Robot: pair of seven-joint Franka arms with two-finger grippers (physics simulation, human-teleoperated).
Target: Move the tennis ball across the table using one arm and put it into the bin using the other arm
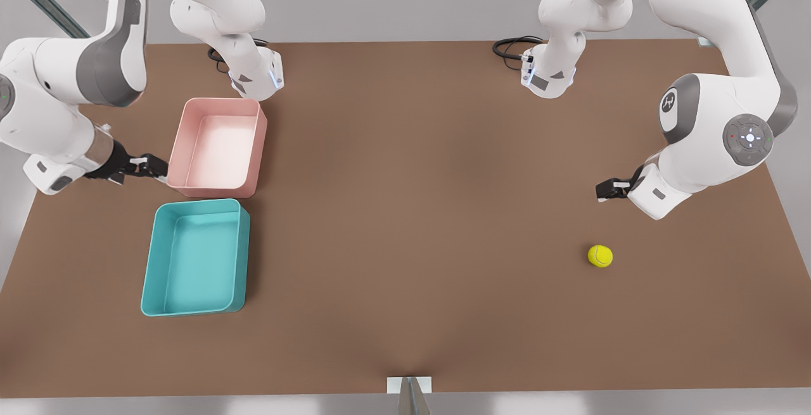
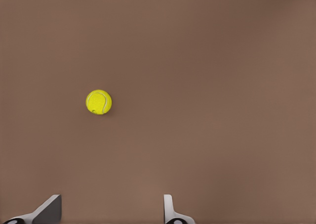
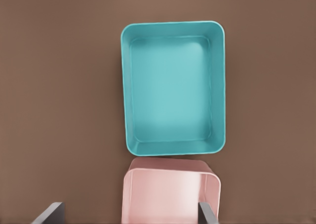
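The tennis ball (image 1: pixel 600 255) (image 2: pixel 98 102), small and yellow-green, lies alone on the brown table (image 1: pixel 405 212) toward the front view's right. My left gripper (image 1: pixel 606 190) (image 2: pixel 111 211) hovers above the table a short way behind the ball, open and holding nothing. The teal bin (image 1: pixel 241 256) (image 3: pixel 173 24) sits with nothing in it at the front view's left. My right gripper (image 1: pixel 152 166) (image 3: pixel 129 213) hangs open and holds nothing beside the pink tray's outer side, just behind the bin.
A pink tray (image 1: pixel 256 149) (image 3: pixel 170 172) of like shape stands directly behind the teal bin, nearly touching it. Both arm bases (image 1: pixel 253 76) (image 1: pixel 548 76) stand at the table's far edge with coiled cables. A wide stretch of bare tabletop separates ball and bins.
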